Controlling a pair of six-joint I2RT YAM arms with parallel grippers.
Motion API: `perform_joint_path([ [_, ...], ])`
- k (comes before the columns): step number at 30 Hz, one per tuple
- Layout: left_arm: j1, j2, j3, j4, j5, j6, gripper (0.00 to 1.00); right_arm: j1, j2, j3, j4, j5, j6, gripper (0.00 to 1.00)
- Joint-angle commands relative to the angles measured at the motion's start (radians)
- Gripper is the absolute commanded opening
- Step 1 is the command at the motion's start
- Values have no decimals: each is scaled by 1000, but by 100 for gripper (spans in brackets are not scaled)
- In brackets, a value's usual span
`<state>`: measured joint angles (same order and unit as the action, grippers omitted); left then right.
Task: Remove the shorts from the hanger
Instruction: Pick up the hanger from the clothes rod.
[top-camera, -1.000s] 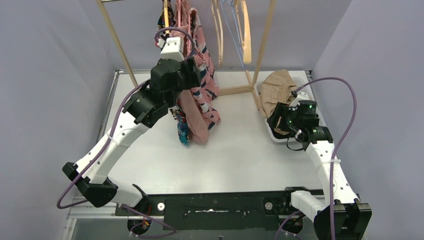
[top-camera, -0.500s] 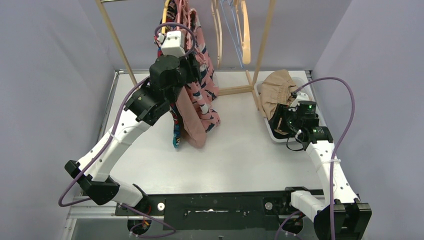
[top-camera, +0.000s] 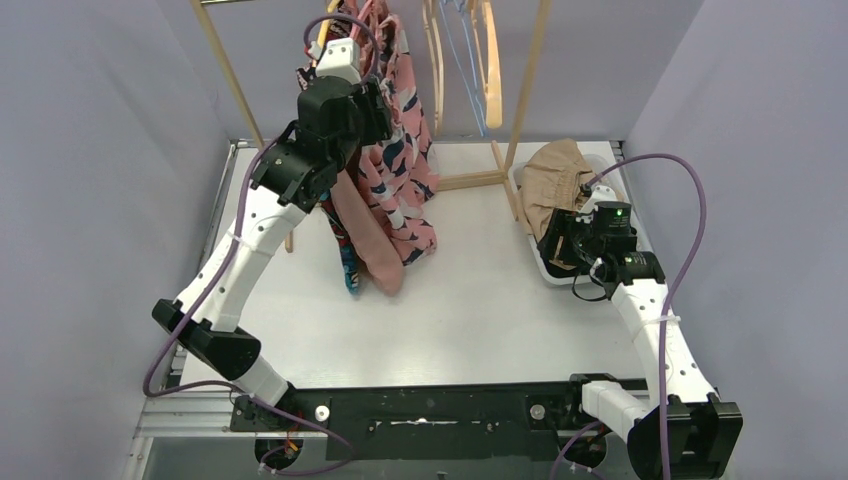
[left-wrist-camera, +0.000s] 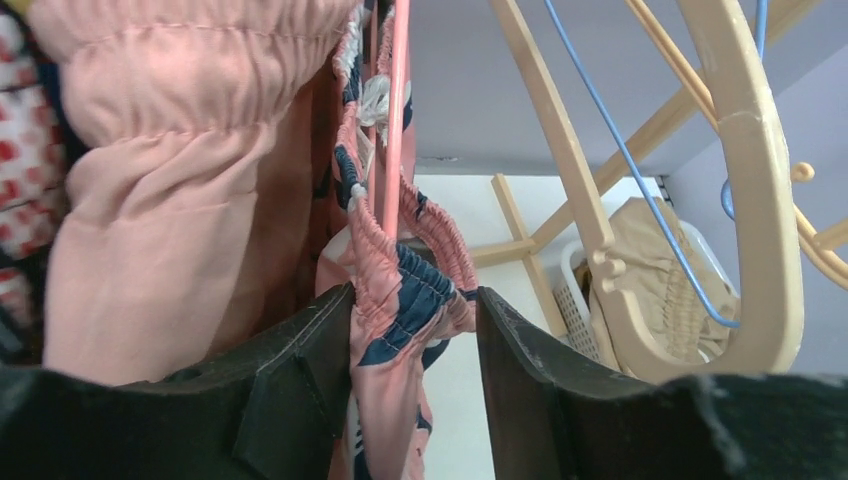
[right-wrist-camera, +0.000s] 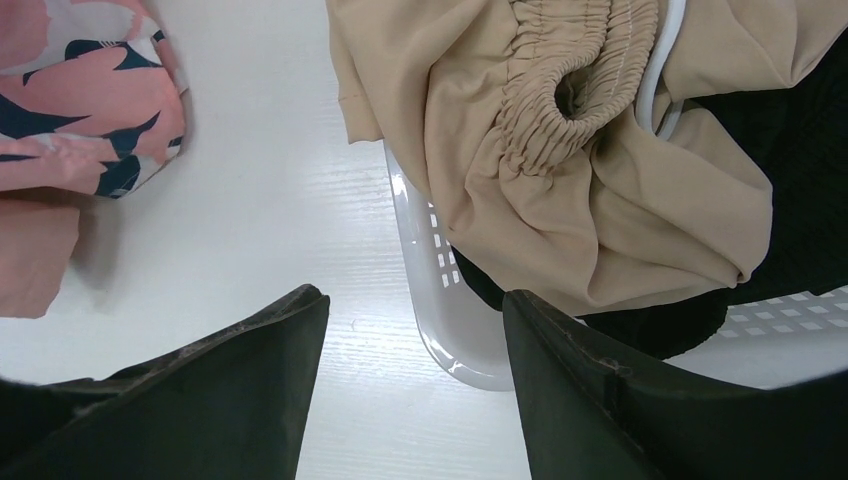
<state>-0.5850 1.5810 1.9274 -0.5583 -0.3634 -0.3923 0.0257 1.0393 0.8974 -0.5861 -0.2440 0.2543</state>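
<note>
My left gripper (left-wrist-camera: 415, 300) is raised at the rack (top-camera: 385, 100), its jaws closing on the bunched elastic waistband of the pink floral-print shorts (left-wrist-camera: 400, 390), which hang from a pink hanger (left-wrist-camera: 398, 120) and drape down (top-camera: 400, 190). Plain dusty pink shorts (left-wrist-camera: 170, 200) hang just to the left (top-camera: 365, 235), with comic-print shorts (top-camera: 347, 262) behind them. My right gripper (right-wrist-camera: 415, 310) is open and empty over the near rim of a white basket (right-wrist-camera: 450, 340), low at the right (top-camera: 560, 240). The basket holds beige shorts (right-wrist-camera: 560, 170) and black shorts (right-wrist-camera: 800, 200).
A wooden clothes rack (top-camera: 235, 85) stands at the back, with a foot bar (top-camera: 470, 182) on the table. Empty wooden hangers (top-camera: 492, 70) and a blue wire hanger (left-wrist-camera: 640, 180) hang right of the shorts. Purple walls close in both sides.
My left arm has moved back toward the rail; the hanging shorts swung left. The right arm has stayed still.
</note>
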Motion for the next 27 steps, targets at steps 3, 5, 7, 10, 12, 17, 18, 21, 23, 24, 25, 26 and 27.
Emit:
perform_joint_path([
  [3, 8, 69, 150, -98, 100, -4, 39, -7, 6, 37, 17, 13, -16, 66],
  [5, 12, 84, 171, -121, 101, 1, 37, -8, 5, 39, 15, 12, -18, 66],
  [7, 15, 90, 177, -126, 103, 10, 29, -9, 4, 39, 13, 14, -19, 66],
  [10, 15, 86, 174, -124, 93, 29, 15, -9, 4, 41, 7, 18, -23, 66],
  [12, 14, 72, 160, -105, 95, 49, 3, -8, 2, 44, 4, 20, -23, 66],
  [17, 14, 1, 49, 55, 166, 89, 0, -9, 1, 45, 4, 20, -23, 66],
  [18, 14, -13, 18, 92, 179, 101, 0, -9, 2, 45, 4, 20, -24, 66],
  [21, 14, -52, -47, 199, 168, 143, 0, -10, 6, 42, 12, 21, -24, 66],
  [23, 13, -91, -125, 314, 154, 187, 0, -10, 12, 47, 10, 20, -23, 66],
  [24, 14, -100, -149, 351, 151, 198, 0, -12, 15, 47, 9, 20, -25, 66],
  [25, 14, -105, -163, 376, 149, 212, 0, -11, 15, 47, 9, 23, -27, 66],
  [26, 13, -102, -171, 394, 148, 228, 0, -11, 15, 45, 10, 24, -29, 66],
  [27, 12, -99, -171, 405, 138, 238, 0, -11, 16, 45, 11, 26, -31, 66],
])
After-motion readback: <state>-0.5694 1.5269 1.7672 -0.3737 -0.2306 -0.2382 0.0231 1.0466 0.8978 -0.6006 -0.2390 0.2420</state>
